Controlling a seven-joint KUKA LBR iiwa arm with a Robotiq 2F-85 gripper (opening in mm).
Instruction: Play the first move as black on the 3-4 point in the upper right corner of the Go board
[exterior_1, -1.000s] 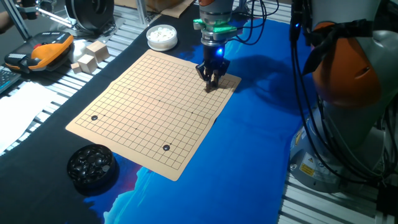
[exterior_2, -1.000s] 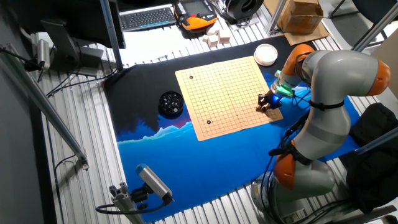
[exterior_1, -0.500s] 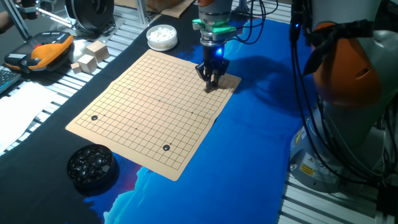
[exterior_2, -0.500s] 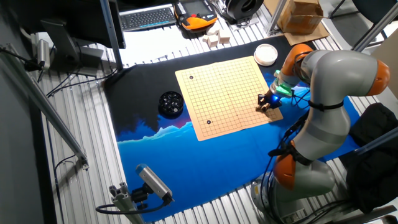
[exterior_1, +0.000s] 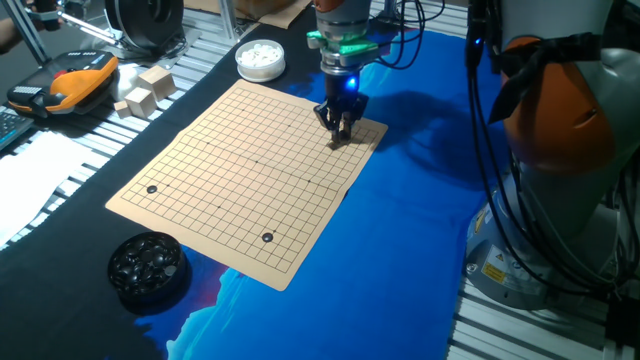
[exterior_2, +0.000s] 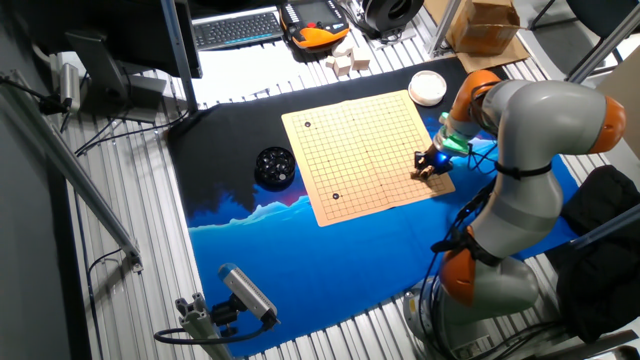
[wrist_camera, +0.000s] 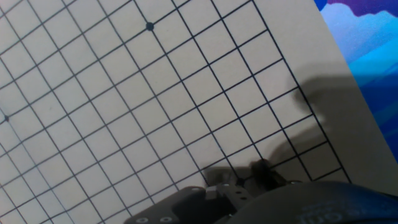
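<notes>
1. Gripper (exterior_1: 341, 137) lowered onto Go board (exterior_1: 240, 170) near its corner; fingertips close together, hold on anything not discernible.
2. No stone seen in hand view at fingertips, only grid lines and shadow near the edge.
3. Two black stones (exterior_1: 152, 189) (exterior_1: 267, 237) on board, well apart.

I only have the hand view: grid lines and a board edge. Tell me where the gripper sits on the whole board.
Observer: The gripper is down low over the Go board, at the corner nearest the robot's base.
Operator: Report any stones already lying on the board.
Observer: Two, both at the end away from the gripper: a black stone near one corner and another black stone near the other.
Operator: Now locate the supplies.
Observer: The bowl of black stones stands off the board past that far end; the dish of white stones is off the corner beside the gripper's.
</notes>
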